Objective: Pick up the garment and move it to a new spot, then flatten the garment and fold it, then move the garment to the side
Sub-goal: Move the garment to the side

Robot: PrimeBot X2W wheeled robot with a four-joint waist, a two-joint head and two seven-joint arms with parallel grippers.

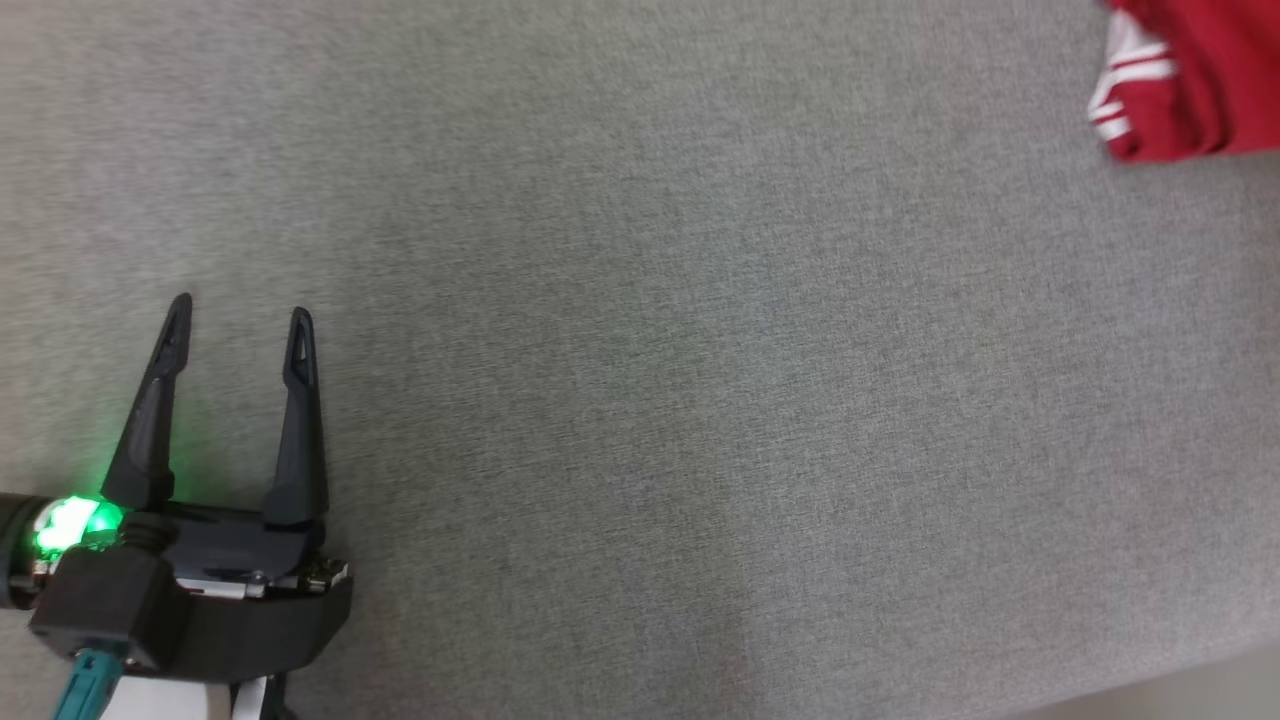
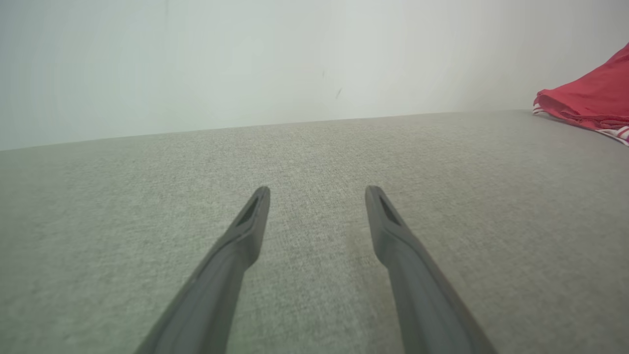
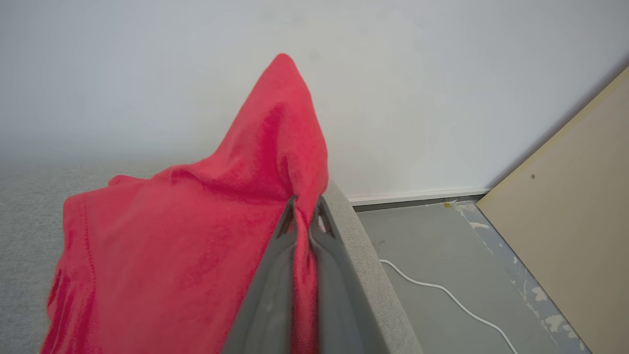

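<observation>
The left gripper (image 1: 240, 308) hovers open and empty, the red garment (image 1: 1190, 80) well off to its right on the grey cushion (image 1: 640, 400). The right gripper (image 3: 304, 209) pinches a fold of it, so a carrying step seems in hand; next it needs lifting clear without slipping

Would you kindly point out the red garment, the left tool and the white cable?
red garment (image 3: 186, 236): right wrist view, middle of the draped cloth.
left tool (image 1: 241, 305): head view, midway between its open fingertips.
white cable (image 3: 427, 283): right wrist view, midway along its curve.
</observation>
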